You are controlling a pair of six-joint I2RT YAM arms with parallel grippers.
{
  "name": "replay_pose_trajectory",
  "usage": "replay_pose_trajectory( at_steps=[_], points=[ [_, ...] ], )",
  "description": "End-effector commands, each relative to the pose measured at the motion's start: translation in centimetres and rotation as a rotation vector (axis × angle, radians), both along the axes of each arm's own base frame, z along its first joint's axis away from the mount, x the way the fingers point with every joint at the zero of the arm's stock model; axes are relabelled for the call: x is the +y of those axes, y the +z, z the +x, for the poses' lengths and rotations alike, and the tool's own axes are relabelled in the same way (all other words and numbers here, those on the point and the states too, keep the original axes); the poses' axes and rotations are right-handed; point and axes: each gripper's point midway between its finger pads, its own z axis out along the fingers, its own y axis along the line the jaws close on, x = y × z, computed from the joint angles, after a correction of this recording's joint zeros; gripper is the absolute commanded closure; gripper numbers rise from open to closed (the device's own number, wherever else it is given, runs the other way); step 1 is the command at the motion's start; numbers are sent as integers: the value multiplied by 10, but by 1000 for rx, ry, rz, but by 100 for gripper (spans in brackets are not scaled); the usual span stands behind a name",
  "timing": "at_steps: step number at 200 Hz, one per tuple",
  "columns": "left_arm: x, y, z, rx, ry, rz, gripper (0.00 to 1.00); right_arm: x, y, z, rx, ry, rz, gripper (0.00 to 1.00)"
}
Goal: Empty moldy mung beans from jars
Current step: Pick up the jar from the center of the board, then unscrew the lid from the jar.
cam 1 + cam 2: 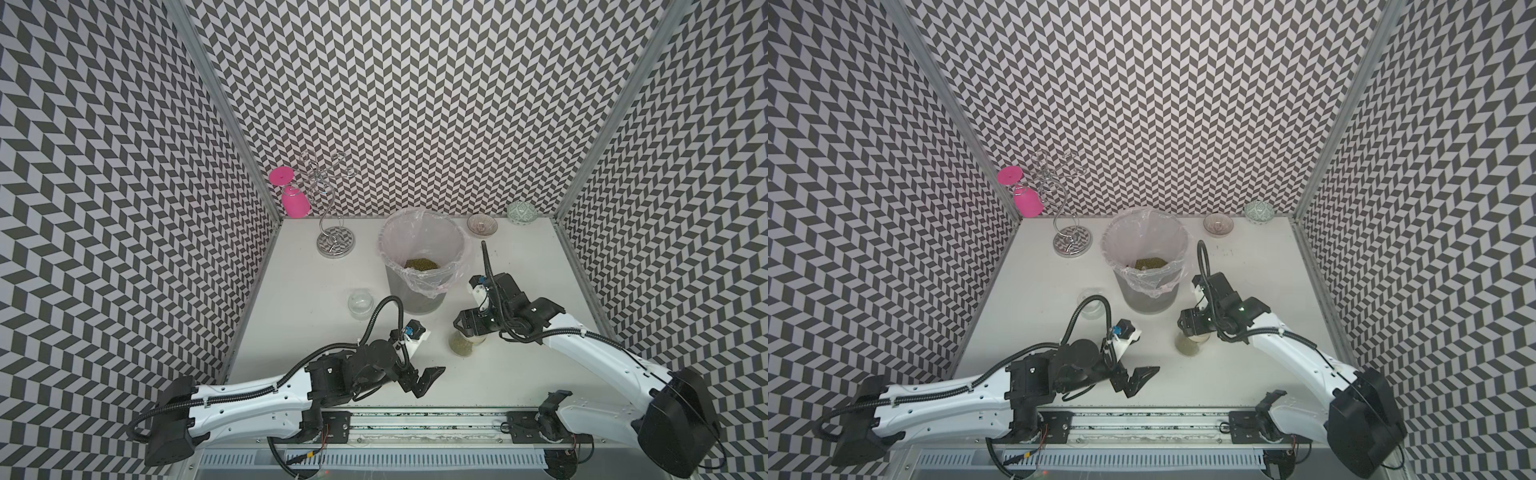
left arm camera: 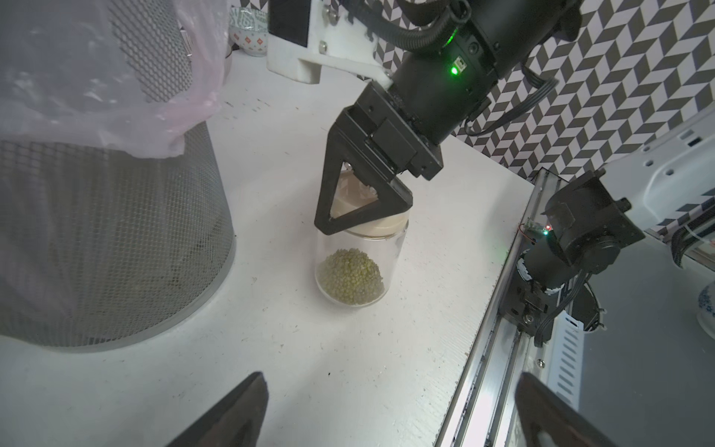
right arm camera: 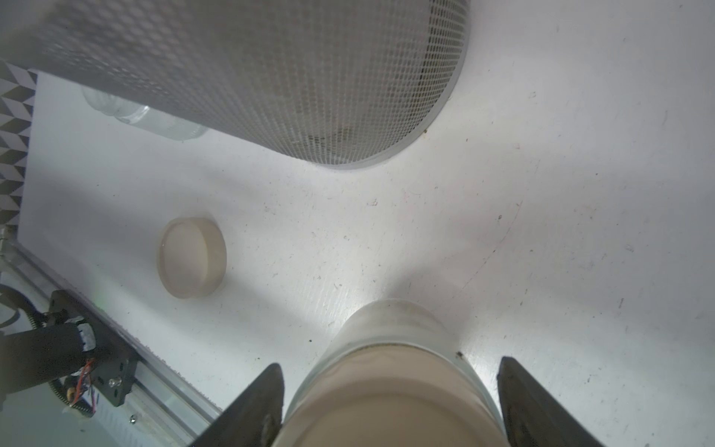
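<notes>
White table (image 1: 291,332), scuffed matte top, boxed in by chevron-print walls (image 1: 415,104).

Bin (image 1: 415,299) mid-table: grey metal mesh, tapered, thin clear liner folded over the rim. Small heap of beans (image 1: 420,264) at its bottom, olive-brown.

Empty jar (image 1: 360,302) left of the bin, upright, clear glass, no lid. Spare lid (image 3: 191,257), a cream disc, lies flat near the front rail.

Full jar (image 2: 360,247) stands near-right of the bin, apart from it. A mound of tiny round green beans sits in its base, about a third of the way up. Its lid (image 2: 387,226) is on.

Right gripper (image 3: 389,371) comes down from above, one finger on each side of the lid, apparently pinching it. Contact is not fully clear on one side.

Left gripper (image 1: 430,380) hovers near-left of that jar, fingers spread wide, holding nothing.

Step, as judged: one jar done, second at lid removal.

Next move likely calls for:
- A firm hold on the lid, then a straight pull or a twist.
- Smooth glass may turn or lift with the lid, so the free left gripper could steady the body.
- Then tip the jar over the bin. Loose beans will pour quickly and scatter if the mouth misses the liner.
</notes>
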Motion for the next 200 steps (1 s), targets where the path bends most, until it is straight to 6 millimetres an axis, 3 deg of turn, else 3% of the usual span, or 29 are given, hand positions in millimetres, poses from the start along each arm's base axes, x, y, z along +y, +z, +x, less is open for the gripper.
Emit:
replay_pose_trajectory(
  at_steps=[1, 47, 84, 112, 200],
  points=[
    [-12, 19, 1, -84, -15, -103, 0, 19, 35, 2, -76, 23, 139, 35],
    [-17, 12, 1, -152, -45, -129, 0, 31, 58, -10, -83, 66, 245, 36],
    [-32, 5, -3, -170, -107, -101, 0, 43, 71, -21, -75, 110, 317, 37],
    [-39, -3, 5, -175, -81, -65, 0, 52, 82, -27, -76, 138, 359, 36],
    [-50, 3, 21, -198, -72, -66, 0, 66, 122, -47, -81, 228, 473, 37]
  ],
)
